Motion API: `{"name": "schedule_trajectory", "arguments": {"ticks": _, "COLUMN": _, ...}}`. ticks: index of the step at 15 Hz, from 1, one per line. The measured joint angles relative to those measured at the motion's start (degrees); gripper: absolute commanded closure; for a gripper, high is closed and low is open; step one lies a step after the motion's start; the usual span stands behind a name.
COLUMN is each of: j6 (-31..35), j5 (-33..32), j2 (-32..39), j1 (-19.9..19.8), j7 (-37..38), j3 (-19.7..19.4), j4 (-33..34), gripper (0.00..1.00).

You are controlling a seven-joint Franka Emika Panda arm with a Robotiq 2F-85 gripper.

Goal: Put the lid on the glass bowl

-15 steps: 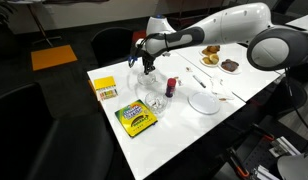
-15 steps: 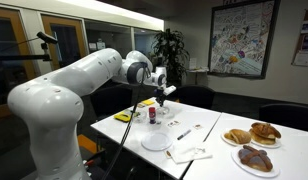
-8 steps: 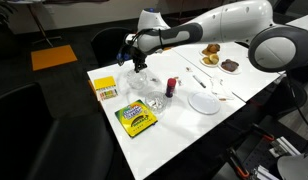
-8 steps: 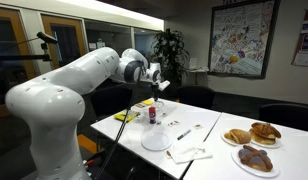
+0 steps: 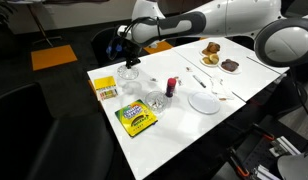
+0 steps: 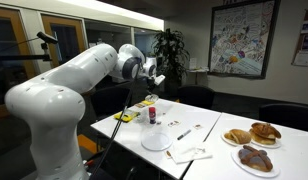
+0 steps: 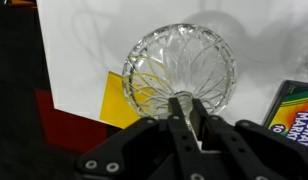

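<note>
My gripper [image 7: 184,108] is shut on the knob of the lid [image 7: 179,68], a round cut-glass piece that hangs below the fingers. In an exterior view the gripper [image 5: 128,60] holds the lid [image 5: 130,74] in the air over the far left part of the white table [image 5: 184,130], near the yellow crayon box [image 5: 105,88]. The glass bowl [image 5: 154,100] stands uncovered on the table, to the right of the lid and closer to the camera. The gripper also shows in the other exterior view [image 6: 152,79]; the bowl is hard to make out there.
A yellow and green marker box [image 5: 135,119] lies by the bowl. A small red bottle [image 5: 171,86], a flat white plate [image 5: 203,102], a marker and papers lie mid-table. Plates of pastries [image 5: 219,58] stand at the far end. Dark chairs surround the table.
The gripper has moved from beyond the bowl toward the table's far left corner, carrying the lid with it. The bowl has stayed in place.
</note>
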Motion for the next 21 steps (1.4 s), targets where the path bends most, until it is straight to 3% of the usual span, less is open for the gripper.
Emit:
{"name": "schedule_trajectory", "arguments": {"ticks": 2, "j6": 0.0, "j5": 0.0, "j2": 0.5, "j1": -0.1, "j7": 0.0, "j3": -0.1, "j4": 0.0, "gripper": 0.84}}
{"name": "schedule_trajectory", "arguments": {"ticks": 3, "j6": 0.0, "j5": 0.0, "j2": 0.6, "j1": -0.1, "j7": 0.0, "j3": -0.1, "j4": 0.0, "gripper": 0.96}}
{"name": "schedule_trajectory", "arguments": {"ticks": 15, "j6": -4.7, "j5": 0.7, "j2": 0.3, "j1": 1.1, "j7": 7.7, "j3": 3.4, "j4": -0.1, "gripper": 0.96}}
{"name": "schedule_trajectory", "arguments": {"ticks": 21, "j6": -13.2, "j5": 0.6, "j2": -4.4, "j1": 2.9, "j7": 12.1, "j3": 3.6, "j4": -2.2, "gripper": 0.96}}
